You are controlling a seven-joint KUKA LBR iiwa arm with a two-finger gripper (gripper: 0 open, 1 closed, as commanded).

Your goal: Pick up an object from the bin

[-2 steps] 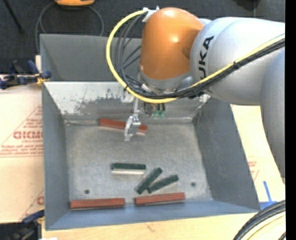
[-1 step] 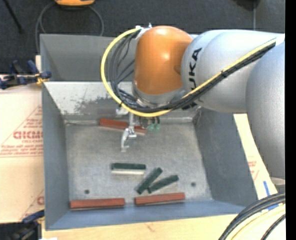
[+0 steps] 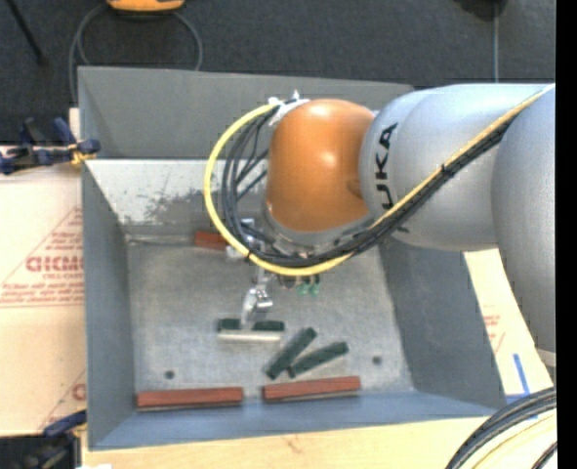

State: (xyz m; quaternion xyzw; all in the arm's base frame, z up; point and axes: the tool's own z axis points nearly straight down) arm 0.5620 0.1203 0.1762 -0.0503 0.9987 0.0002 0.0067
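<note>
The grey metal bin point(image 3: 105, 291) holds only a few loose pieces, lying flat and mostly well apart, which leaves room to come straight down on any one of them. The arm enters from 3 o'clock. Its rounded orange wrist cover point(image 3: 312, 164) and looped yellow and black cables point(image 3: 220, 179) hang over the back half of the floor, so the wrist points downward, the posture suited to a top grasp. The claw point(image 3: 259, 306) sits near the middle of the floor, directly above a pale flat metal-looking bar point(image 3: 250, 334), which has a dark green strip along its back long side. I judge that bar to be the thing to pick. Whether the claw is apart or together I cannot tell, nor whether it touches the bar. Two dark green slim sticks point(image 3: 290, 352) point(image 3: 320, 355) lie crossed near each other toward 5 o'clock, close enough to be nudged. Two long reddish-brown flat strips point(image 3: 188, 397) point(image 3: 310, 389) lie end to end along the 6 o'clock wall, awkward to grasp there. A short reddish-brown piece point(image 3: 209, 240) lies at 11 o'clock against the back wall.
</note>
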